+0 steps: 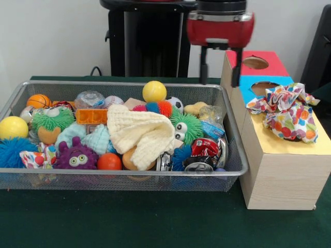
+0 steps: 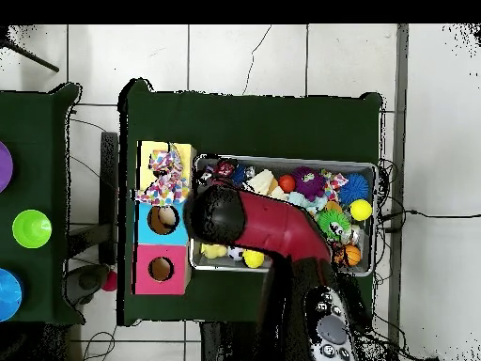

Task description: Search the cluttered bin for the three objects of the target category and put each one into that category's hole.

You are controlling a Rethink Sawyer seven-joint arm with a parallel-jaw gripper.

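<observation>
The colourful polka-dot cloth (image 1: 287, 111) was lying crumpled on top of the wooden box (image 1: 282, 178), right on the yellow section, bunched up in loose folds with one corner spilling toward the blue section (image 1: 247, 88). From overhead it sat over the yellow end and seemed to cover that hole completely. The blue hole (image 1: 264, 87) and the red hole (image 1: 255, 63) were both open and uncovered.

The claw (image 1: 221, 67) hung above the gap between the wire bin (image 1: 235, 155) and the box, just beside the box's near wall, its two dark fingers (image 1: 204, 64) spread apart with nothing between them. So, released and empty.

The bin was packed: a cream knitted cloth (image 1: 142, 134) draped over the middle, a yellow ball (image 1: 154, 91) at the back rim, fuzzy green (image 1: 51, 121) and purple creatures (image 1: 76, 155), a crushed red can (image 1: 204, 150) in the corner nearest the box. Hardly any bare mesh showing inside. The bin's right rim nearly touched the box. Open green bench (image 1: 129, 219) ran along the front of both.
</observation>
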